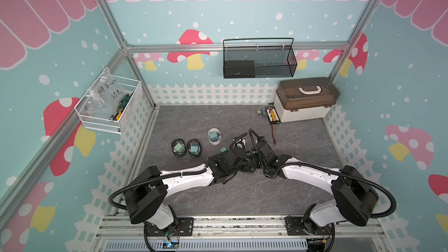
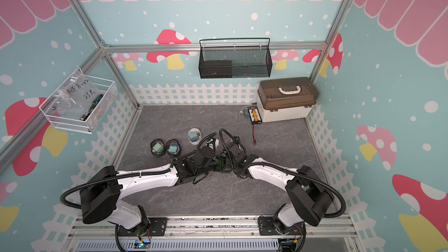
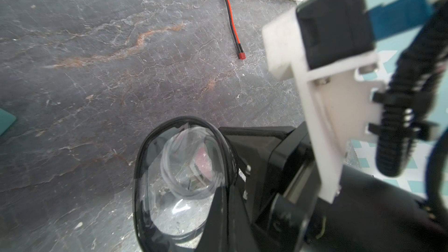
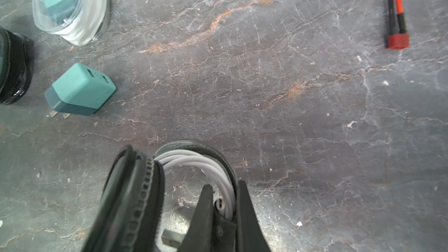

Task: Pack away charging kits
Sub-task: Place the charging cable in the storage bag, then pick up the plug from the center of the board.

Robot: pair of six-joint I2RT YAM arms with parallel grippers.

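The left gripper (image 3: 225, 204) is clamped on the raised lid (image 4: 131, 190) of an open black pouch (image 3: 179, 178), which sits near the loose charger (image 4: 80, 90). The right gripper (image 4: 224, 197) reaches into that pouch, jaws nearly together around the white cable (image 4: 194, 163) coiled inside. A filled clear pouch (image 4: 70, 8) stands just beside the charger.

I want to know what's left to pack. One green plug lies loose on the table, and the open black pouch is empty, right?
Not quite. The open black pouch is not empty: a coiled white cable sits inside it, as the right wrist view shows. The rest is right: one green plug lies loose on the table.
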